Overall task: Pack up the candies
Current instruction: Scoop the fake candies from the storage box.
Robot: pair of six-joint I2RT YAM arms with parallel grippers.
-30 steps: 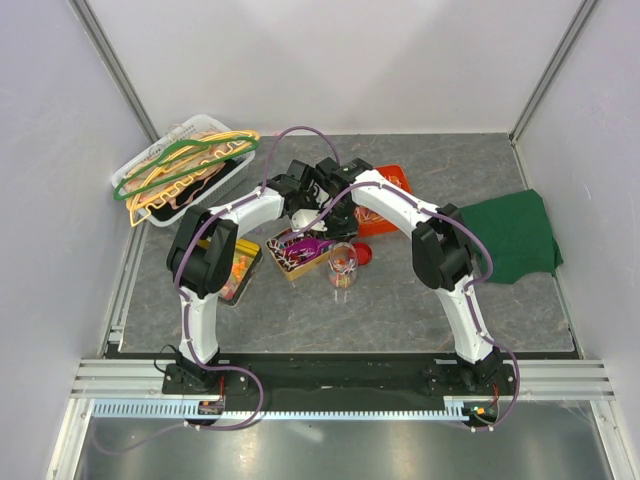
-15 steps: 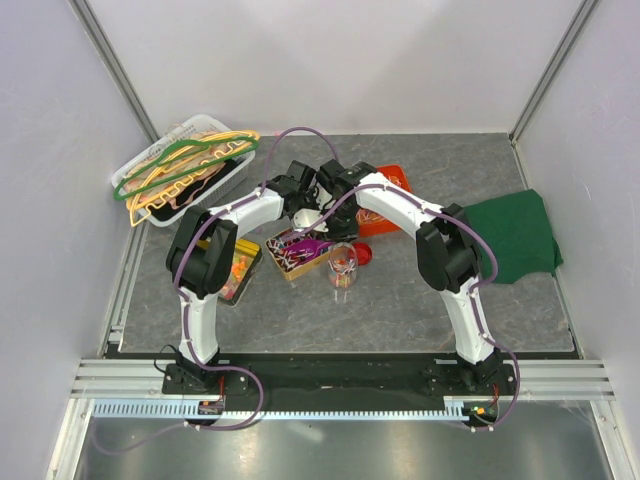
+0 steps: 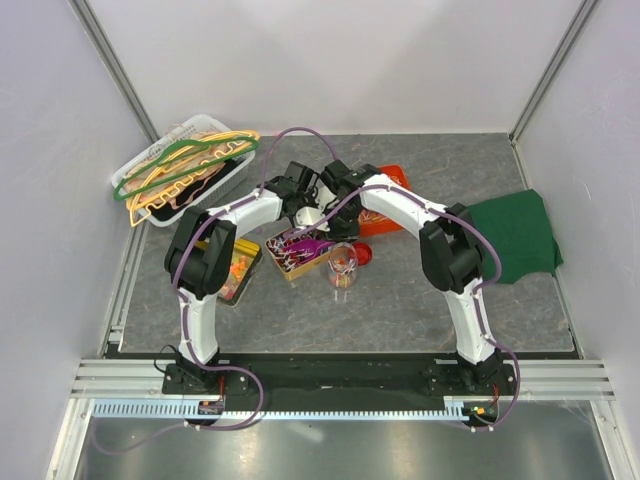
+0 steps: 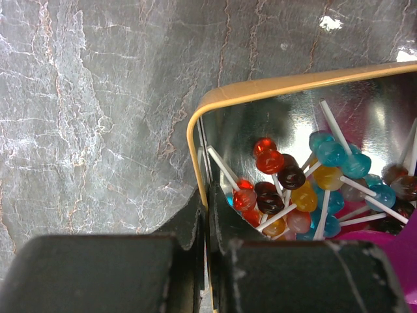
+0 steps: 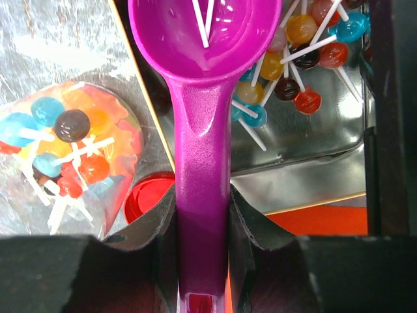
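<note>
Gripping scoop (image 5: 202, 163) over candies (image 5: 303, 29) in tin (image 5: 313, 163)

Top view: candies (image 3: 287, 260) too small to tell apart. Right wrist view: scoop (image 5: 202, 163) handle end cut off by the bottom edge; jar (image 5: 65, 156) cut off at the left (contents blurred through the wall). Left wrist view: tin (image 4: 260, 91) cut off at the right, near wall hidden behind the left gripper (image 4: 204, 212).

Candies (image 4: 287, 189) in the tin (image 4: 260, 88), scoop (image 5: 202, 98) above them, jar (image 3: 342, 278) and lid (image 5: 146, 199) just right of it.
</note>
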